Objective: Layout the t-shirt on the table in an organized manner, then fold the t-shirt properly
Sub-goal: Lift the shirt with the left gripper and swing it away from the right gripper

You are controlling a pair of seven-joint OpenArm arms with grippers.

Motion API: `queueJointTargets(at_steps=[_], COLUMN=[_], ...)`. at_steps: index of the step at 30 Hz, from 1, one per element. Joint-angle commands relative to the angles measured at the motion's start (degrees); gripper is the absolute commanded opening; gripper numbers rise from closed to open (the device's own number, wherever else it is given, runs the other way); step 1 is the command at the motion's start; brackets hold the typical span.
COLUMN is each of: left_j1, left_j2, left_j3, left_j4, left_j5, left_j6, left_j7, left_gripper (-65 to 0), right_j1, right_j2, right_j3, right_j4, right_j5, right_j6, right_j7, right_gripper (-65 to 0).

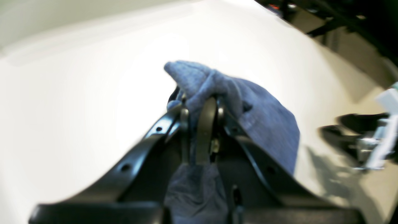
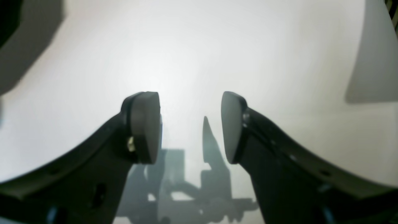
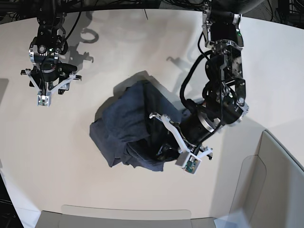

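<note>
The dark blue-grey t-shirt [image 3: 126,123] lies crumpled in a heap in the middle of the off-white table [image 3: 61,166]; no lettering shows. My left gripper [image 3: 159,142] is at the heap's right edge, shut on a fold of the t-shirt [image 1: 267,124]. In the left wrist view the left gripper [image 1: 199,105] pinches the cloth, which bunches over the fingertips and hangs between the fingers, lifted above the table [image 1: 77,109]. My right gripper [image 3: 47,80] hovers far to the upper left, away from the shirt. In its own view the right gripper [image 2: 189,124] is open and empty over bare table [image 2: 192,46].
Pale grey bin-like panels stand at the lower right [image 3: 270,180] and along the bottom edge [image 3: 118,218]. The table's curved edge runs down the left side [image 3: 7,190]. Dark cables and frame parts sit beyond the far edge [image 3: 118,4].
</note>
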Motion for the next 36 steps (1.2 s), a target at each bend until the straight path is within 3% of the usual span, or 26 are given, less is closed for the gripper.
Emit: queueJointTargets(at_steps=[1, 9, 15, 25, 32, 36], left_j1=[-3.85, -22.57, -32.51, -27.76, -30.66, -33.47], left_j2=[-1.56, -13.78, -19.14, -19.67, -19.76, -19.76], left_j3=[-0.09, 2.46, 6.24, 7.39, 7.04, 6.95], left_j4=[1.23, 1.23, 1.23, 2.29, 2.99, 2.73], left_j5=[-0.95, -0.95, -1.04, -1.12, -1.04, -0.95], left_j6=[-0.07, -0.07, -0.07, -0.07, -0.07, -0.07], left_j7=[-3.51, -4.12, -3.77, -4.30, -3.86, -3.86], left_gripper=[-65.0, -65.0, -65.0, -65.0, -65.0, -65.0], right_j1=[0.72, 0.99, 3.80, 13.82, 16.55, 16.37], right_j2=[0.53, -0.62, -2.99, -9.32, -11.43, -11.17], right_j3=[0.15, 0.24, 0.24, 0.15, -0.55, -2.31], right_j4=[0.88, 0.88, 0.96, 1.23, 0.96, 0.96], right_j5=[-0.24, -0.24, -0.15, -0.15, -0.06, -0.06], right_j6=[-0.07, -0.07, -0.07, 0.19, 7.75, 8.45], right_j7=[1.78, 7.94, 8.29, 8.03, 8.03, 8.03], right_gripper=[-33.5, -33.5, -33.5, -33.4, -33.4, -33.4])
